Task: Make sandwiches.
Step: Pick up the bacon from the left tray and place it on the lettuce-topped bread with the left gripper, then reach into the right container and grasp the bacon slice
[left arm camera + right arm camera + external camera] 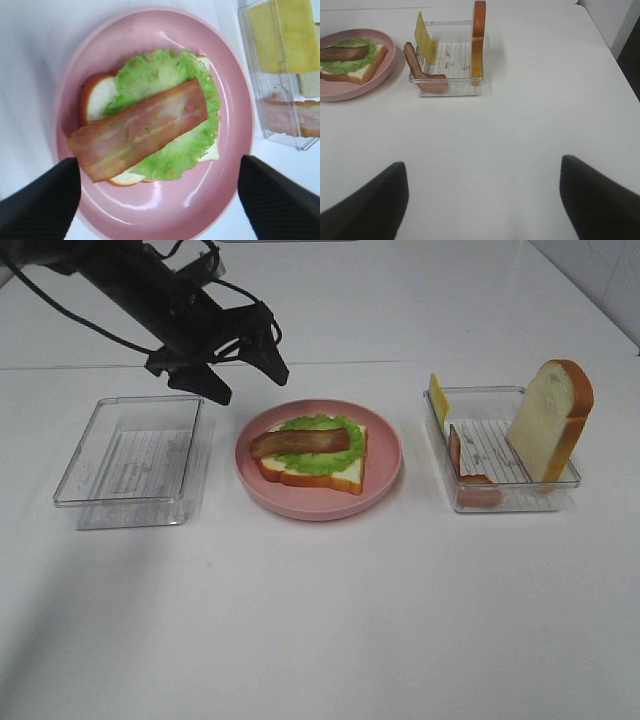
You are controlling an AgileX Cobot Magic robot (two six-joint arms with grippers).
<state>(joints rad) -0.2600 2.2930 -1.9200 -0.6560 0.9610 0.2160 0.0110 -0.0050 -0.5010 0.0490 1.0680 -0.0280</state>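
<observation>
Status: the half-built sandwich (312,452) is centred on the round pink plate (385,478). Stack so far: white bread slice with orange-brown crust (338,476), green ruffled lettuce (322,424), and one brown bacon strip (300,443) laid diagonally, one end overhanging the bread edge. Cheese and top slice are judged not yet placed.

The left gripper (250,382) is hung above the plate's rear-left side, jaws spread wide, nothing held. The right gripper (482,200) is seen only in its wrist view: jaws wide apart, nothing between them, well back from the right-hand clear plastic tray (510,500).

In that tray, a thin yellow cheese slice (438,397) is leaned at the corner nearest the plate. A second bacon strip (478,490) is slumped along the same side, and a second bread slice (545,425) is stood upright at the far side.

Risks:
- The cheese is thin and close to the wall, so a pinch could miss, or the light tray could be dragged.
- The upright bread could be tipped by an arm reaching past it.
- The overhanging bacon could be shifted when the next layer is set down.
- An arm clash over the plate is possible if the left arm is not cleared first.
</observation>
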